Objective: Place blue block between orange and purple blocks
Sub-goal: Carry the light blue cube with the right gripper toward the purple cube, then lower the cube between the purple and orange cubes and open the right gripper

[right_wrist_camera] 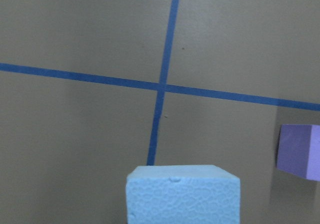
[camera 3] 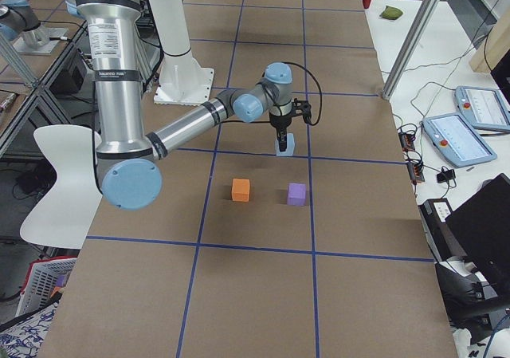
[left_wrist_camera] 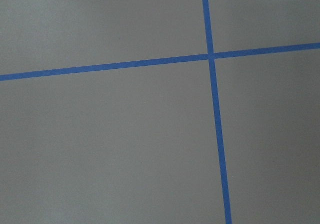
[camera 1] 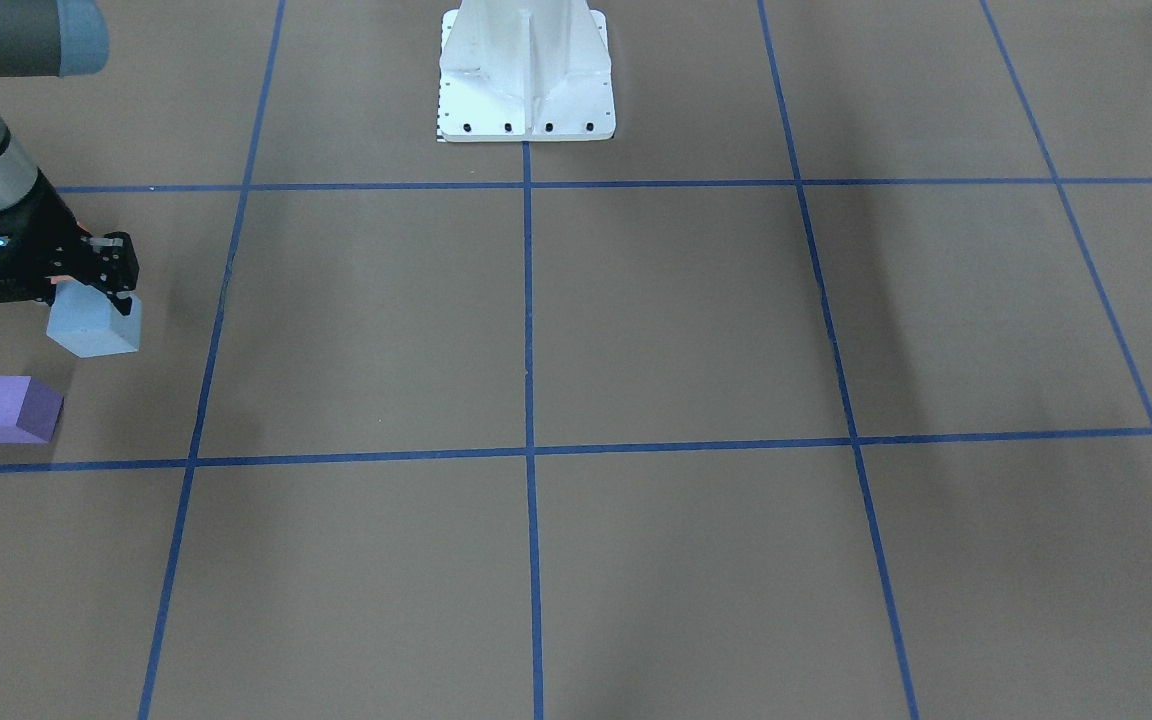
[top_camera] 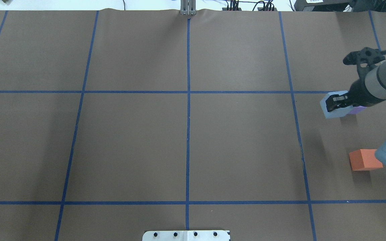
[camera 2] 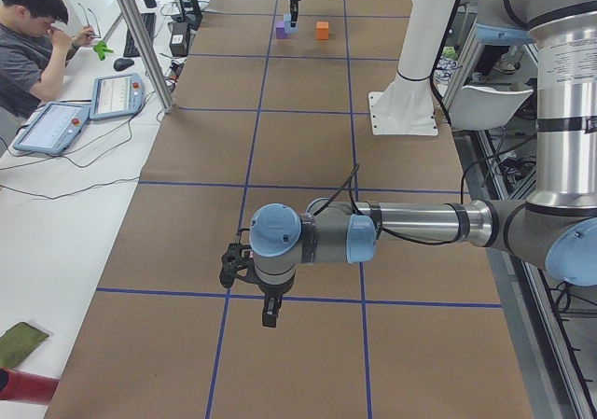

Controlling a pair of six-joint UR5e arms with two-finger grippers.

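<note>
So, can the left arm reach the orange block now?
Probably not: the left gripper hangs at the far end of the table, while the orange block lies by the right arm.

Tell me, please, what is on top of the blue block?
The right gripper is on top of the blue block, its black fingers shut on the upper sides. The gripper covers much of the top face, so that part cannot be seen.
</note>
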